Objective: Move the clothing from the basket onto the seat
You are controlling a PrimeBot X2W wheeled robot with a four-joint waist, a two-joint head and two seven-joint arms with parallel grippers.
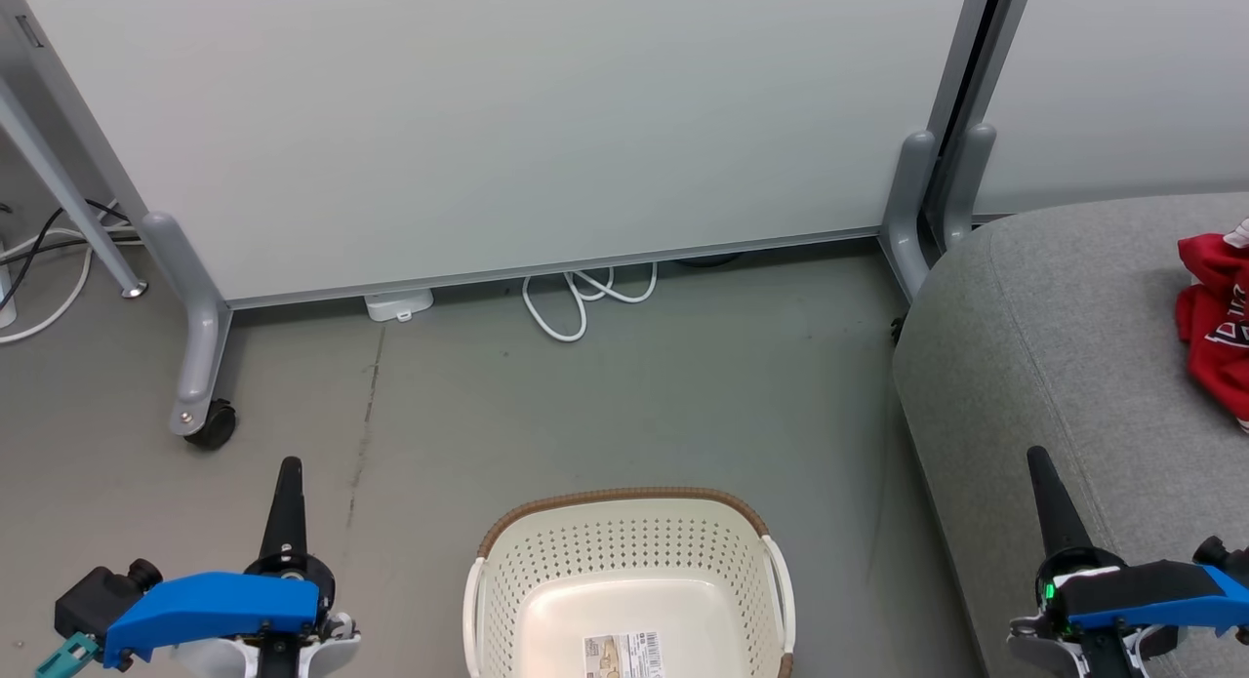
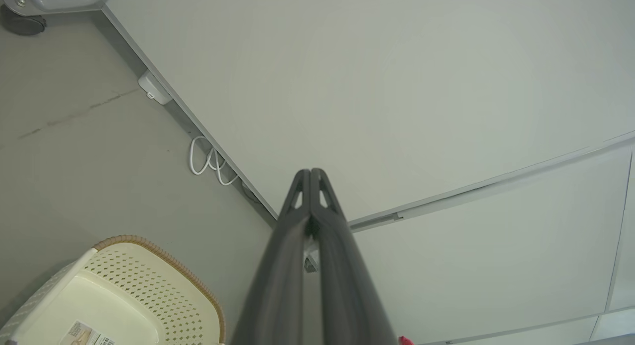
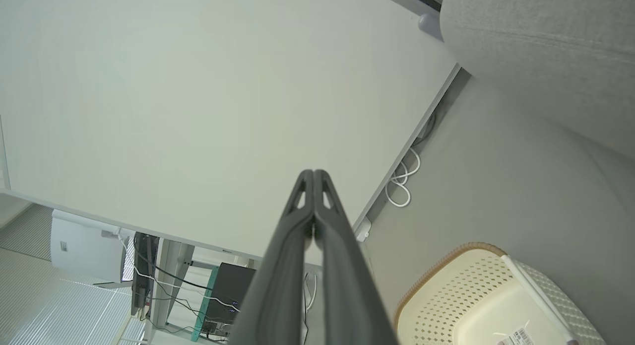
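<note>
The cream perforated basket (image 1: 629,580) with a brown rim stands on the floor at the bottom centre, holding nothing but a label on its bottom; it also appears as the basket (image 2: 124,295) and the basket (image 3: 491,300) in the wrist views. Red clothing (image 1: 1215,317) lies crumpled on the grey seat (image 1: 1054,366) at the right edge. My left gripper (image 1: 290,466) is shut and holds nothing, left of the basket. My right gripper (image 1: 1036,456) is shut and holds nothing, over the seat's front edge. The pressed-together fingers (image 2: 310,206) and fingers (image 3: 313,206) point at the white panel.
A white partition panel (image 1: 507,122) on grey wheeled legs (image 1: 200,366) stands behind the basket. White cables (image 1: 585,298) and a small white box (image 1: 398,305) lie at its foot. Grey floor (image 1: 634,395) lies between the panel and the basket.
</note>
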